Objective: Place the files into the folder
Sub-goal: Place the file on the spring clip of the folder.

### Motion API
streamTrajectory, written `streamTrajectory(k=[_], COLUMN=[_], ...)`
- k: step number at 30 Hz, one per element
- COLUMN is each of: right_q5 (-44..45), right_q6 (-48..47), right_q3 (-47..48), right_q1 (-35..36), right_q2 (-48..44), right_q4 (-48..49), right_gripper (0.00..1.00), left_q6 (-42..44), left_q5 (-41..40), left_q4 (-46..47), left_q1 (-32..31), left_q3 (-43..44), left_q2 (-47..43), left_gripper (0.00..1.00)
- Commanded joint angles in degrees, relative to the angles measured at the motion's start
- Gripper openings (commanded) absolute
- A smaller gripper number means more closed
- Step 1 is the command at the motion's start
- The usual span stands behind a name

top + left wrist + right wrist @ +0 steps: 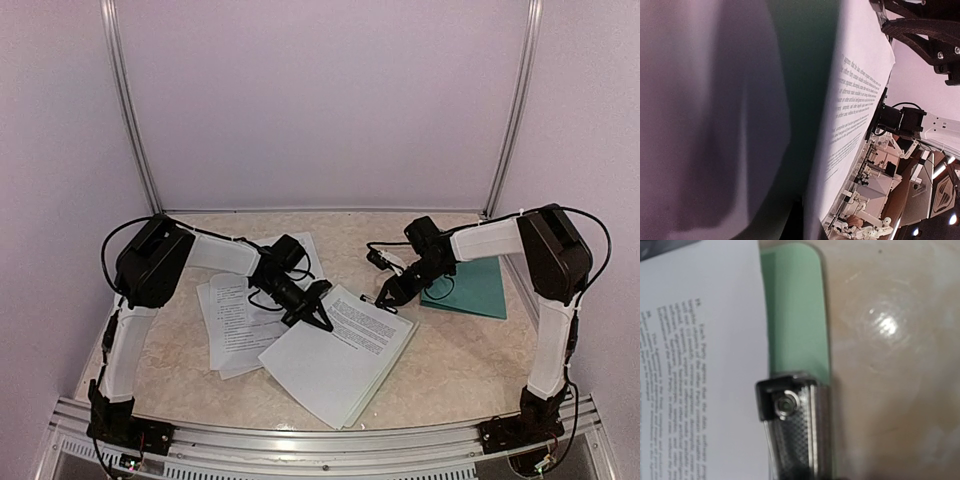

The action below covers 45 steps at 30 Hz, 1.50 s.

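One table (450, 370) was seen, with two arms bolted at its 6 o'clock edge, the left arm (150, 265) and the right arm (555, 250). The files were found in three places: one central stack (335, 365) just toward 6 o'clock from the middle, one fanned group (232, 325) at 9 o'clock, and one single sheet (313, 250) at 12 o'clock. The sheets could not be totalled. One folder (478, 290), dark teal, was laid flat at 3 o'clock, near the stack's corner. One mint clipboard (795, 315) was seen under that corner. The left gripper (316, 318) was set at the stack's 11 o'clock edge, and a printed sheet was raised near its camera. Whether its fingers pinched it could not be told. The right gripper (388, 297) was held over the clipboard, its finger spread likewise undetermined. One silver clip (797, 435) was fixed there.
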Motion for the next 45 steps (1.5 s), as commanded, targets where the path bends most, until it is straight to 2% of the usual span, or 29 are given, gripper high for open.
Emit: streamTrajectory(k=[1, 8, 23, 32, 45], right_q5=[-2.6, -2.4, -1.7, -1.7, -1.7], right_q6=[0.8, 0.8, 0.6, 0.7, 0.6], right_q3=[-0.8, -0.9, -0.5, -0.6, -0.2], right_q1=[-0.5, -0.5, -0.4, -0.4, -0.3], right_q2=[0.0, 0.2, -0.2, -0.3, -0.4], right_q4=[0.0, 0.3, -0.4, -0.3, -0.3], right_gripper=[0.0, 0.0, 0.0, 0.0, 0.0], left_q6=[-0.9, -1.3, 3.7, 2.8, 0.9], left_q5=[0.5, 0.7, -1.6, -1.6, 0.2], left_q4=[-0.7, -0.7, -8.1, -9.9, -8.6], left_q1=[0.0, -0.1, -0.4, 0.0, 0.0], left_q3=[1.1, 1.6, 2.4, 6.7, 6.9], left_q2=[2.3, 2.4, -0.1, 1.3, 2.4], left_gripper=[0.0, 0.0, 0.0, 0.0, 0.0])
